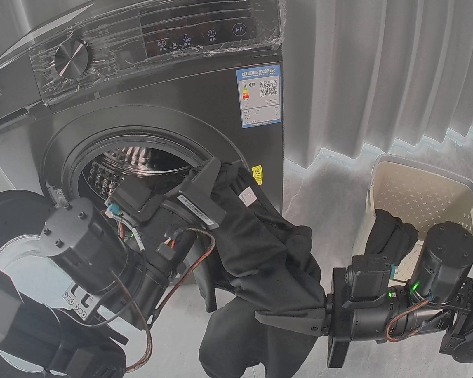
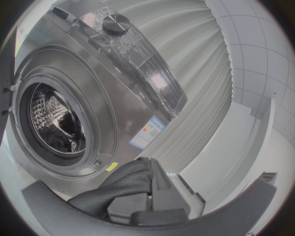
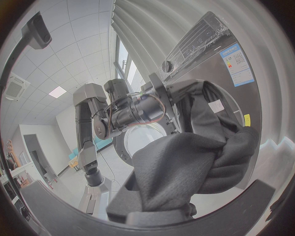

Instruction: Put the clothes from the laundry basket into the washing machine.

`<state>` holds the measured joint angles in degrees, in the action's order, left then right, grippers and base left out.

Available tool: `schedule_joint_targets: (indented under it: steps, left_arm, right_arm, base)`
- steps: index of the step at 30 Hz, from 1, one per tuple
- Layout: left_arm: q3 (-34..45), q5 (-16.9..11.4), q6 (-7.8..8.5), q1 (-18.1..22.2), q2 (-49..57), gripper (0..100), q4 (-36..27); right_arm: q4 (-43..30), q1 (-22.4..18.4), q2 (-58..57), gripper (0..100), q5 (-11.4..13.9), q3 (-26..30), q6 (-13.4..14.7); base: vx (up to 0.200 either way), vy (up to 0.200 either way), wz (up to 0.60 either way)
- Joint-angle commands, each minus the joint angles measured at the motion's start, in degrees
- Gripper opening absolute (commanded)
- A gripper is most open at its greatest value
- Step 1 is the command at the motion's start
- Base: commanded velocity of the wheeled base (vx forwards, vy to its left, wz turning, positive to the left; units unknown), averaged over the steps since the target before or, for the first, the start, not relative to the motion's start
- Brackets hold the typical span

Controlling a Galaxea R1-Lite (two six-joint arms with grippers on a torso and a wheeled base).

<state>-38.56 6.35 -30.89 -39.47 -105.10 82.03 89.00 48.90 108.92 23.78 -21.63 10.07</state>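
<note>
Left gripper (image 1: 210, 174) clenched on top end of black garment (image 1: 257, 242), at right rim of drum opening (image 1: 126, 167) of washing machine (image 1: 175, 99); right gripper (image 1: 269, 318) clamps lower end. Garment's long axis runs down between the 2 grippers. Left arm nearer; opening lies just to its left.

left gripper (image 1: 209, 174) raised, right gripper (image 1: 281, 318) low, clamping garment (image 1: 264, 253)

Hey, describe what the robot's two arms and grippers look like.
Both arms are matte black with round motor housings. The left arm carries looping copper-brown cables and a white printed strip on the left gripper. The right arm shows green lights and a brown cable. The right gripper has wedge-shaped dark fingers.
</note>
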Motion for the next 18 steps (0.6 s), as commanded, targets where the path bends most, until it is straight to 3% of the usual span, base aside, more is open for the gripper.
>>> schedule_joint_targets:
  steps: [1, 3, 4, 10, 15, 18]
  left_arm:
    - [1.0, 0.0, 0.22, -0.3, -0.9, 0, 0.1]
    - [1.8, -0.2, 0.48, -0.3, -0.9, 0, 0.1]
    - [2.0, -0.2, 0.57, -0.3, -0.9, 100, 0.1]
    - [4.9, -1.9, 1.01, 0.1, -0.1, 100, 0.6]
    - [8.7, -4.6, 3.38, 0.3, -0.3, 100, 1.4]
    - [9.0, -4.9, 3.73, 0.3, -0.6, 100, 2.6]
  right_arm:
    - [0.1, -0.3, -0.8, 0, 0.0, -0.5, 0.0]
    - [0.1, -0.4, -0.9, 0, 0.0, -0.6, 0.0]
    - [0.1, -0.5, -1.0, 0, 0.0, -0.7, 0.0]
    - [0.1, -0.9, -2.0, 0, 0.0, -1.6, 0.0]
    - [0.1, -1.1, -2.5, 0, 0.0, -2.4, 0.0]
    - [0.1, -1.2, -2.5, 0, 0.0, -2.7, 0.0]
  base:
    - [0.0, 0.0, 0.0]
    - [0.0, 0.0, 0.0]
    - [0.0, 0.0, 0.0]
    - [0.0, 0.0, 0.0]
    - [0.0, 0.0, 0.0]
    - [0.0, 0.0, 0.0]
